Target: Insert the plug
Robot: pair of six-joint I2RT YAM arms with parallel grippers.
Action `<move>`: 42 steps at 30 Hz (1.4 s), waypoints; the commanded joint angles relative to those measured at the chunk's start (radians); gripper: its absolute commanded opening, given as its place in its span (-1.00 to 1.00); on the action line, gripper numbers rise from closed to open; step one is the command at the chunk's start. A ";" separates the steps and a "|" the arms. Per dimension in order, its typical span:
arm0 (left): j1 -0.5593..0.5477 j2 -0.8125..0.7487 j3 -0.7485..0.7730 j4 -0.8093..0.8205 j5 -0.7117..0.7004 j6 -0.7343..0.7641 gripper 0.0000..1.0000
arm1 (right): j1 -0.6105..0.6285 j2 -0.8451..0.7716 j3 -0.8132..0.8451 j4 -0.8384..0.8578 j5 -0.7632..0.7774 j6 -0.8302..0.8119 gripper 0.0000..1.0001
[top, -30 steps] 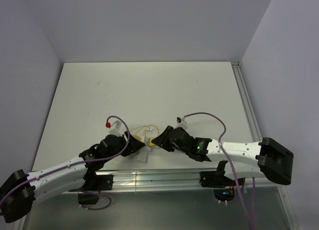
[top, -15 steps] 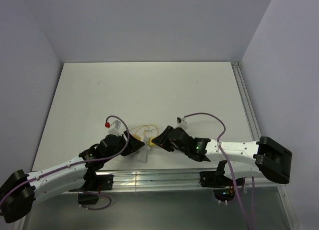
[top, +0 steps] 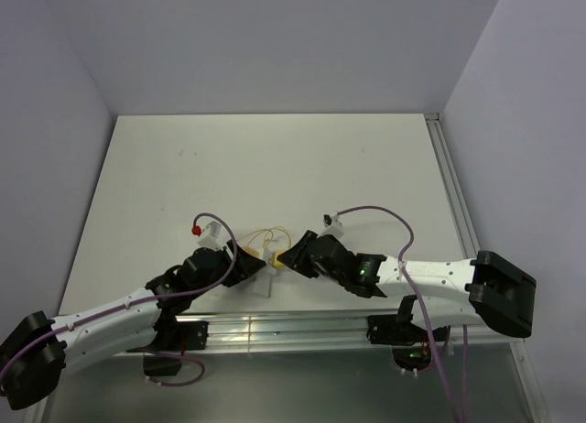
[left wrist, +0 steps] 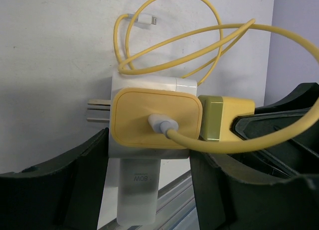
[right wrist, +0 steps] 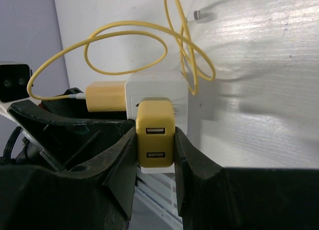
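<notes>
The plug (right wrist: 155,133) is a small yellow block with two slots on its near face. My right gripper (right wrist: 155,140) is shut on it and holds it against the side of the white block (right wrist: 157,88); no prongs show. My left gripper (left wrist: 148,151) is shut on the white block (left wrist: 137,190), one finger on each side. A yellow connector (left wrist: 134,118) with a thin yellow wire loop (left wrist: 199,36) sits on the block's face. In the left wrist view the plug (left wrist: 219,118) butts against the block's right side. In the top view both grippers (top: 247,267) (top: 288,258) meet near the table's front edge.
An aluminium rail (top: 293,331) runs along the near table edge just under the grippers. Another rail (top: 453,194) lines the right edge. Purple cables (top: 385,212) arch over both wrists. The wire's loose end (right wrist: 199,14) lies on the white table.
My right gripper has shifted slightly left with the plug, closing on the white block. The left gripper holds about still.
</notes>
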 commanded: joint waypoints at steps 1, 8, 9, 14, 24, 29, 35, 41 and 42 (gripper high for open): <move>-0.004 0.000 0.000 0.085 0.030 -0.013 -0.99 | 0.019 -0.034 0.020 0.047 0.044 -0.012 -1.00; -0.004 -0.011 -0.006 0.080 0.028 -0.019 -0.99 | 0.020 0.003 0.032 0.036 0.035 -0.006 -1.00; -0.004 -0.011 -0.007 0.082 0.028 -0.020 -0.99 | 0.019 0.009 0.037 0.030 0.035 -0.002 -1.00; -0.004 -0.017 -0.012 0.082 0.030 -0.023 -0.99 | 0.021 0.026 0.035 0.018 0.065 0.007 -1.00; -0.004 0.000 -0.020 0.106 0.047 -0.028 -0.99 | 0.019 0.052 0.072 0.027 0.058 -0.061 -1.00; -0.004 0.023 -0.015 0.126 0.070 -0.025 -0.99 | 0.019 0.096 0.139 -0.020 -0.048 -0.146 -1.00; -0.004 0.017 -0.023 0.131 0.073 -0.028 -0.99 | 0.006 0.151 0.215 -0.093 -0.172 -0.225 -1.00; -0.004 0.011 -0.024 0.123 0.073 -0.025 -0.99 | -0.062 0.170 0.174 0.004 -0.290 -0.271 -1.00; -0.003 0.012 -0.026 0.131 0.079 -0.025 -0.99 | -0.080 0.174 0.151 0.025 -0.332 -0.271 -1.00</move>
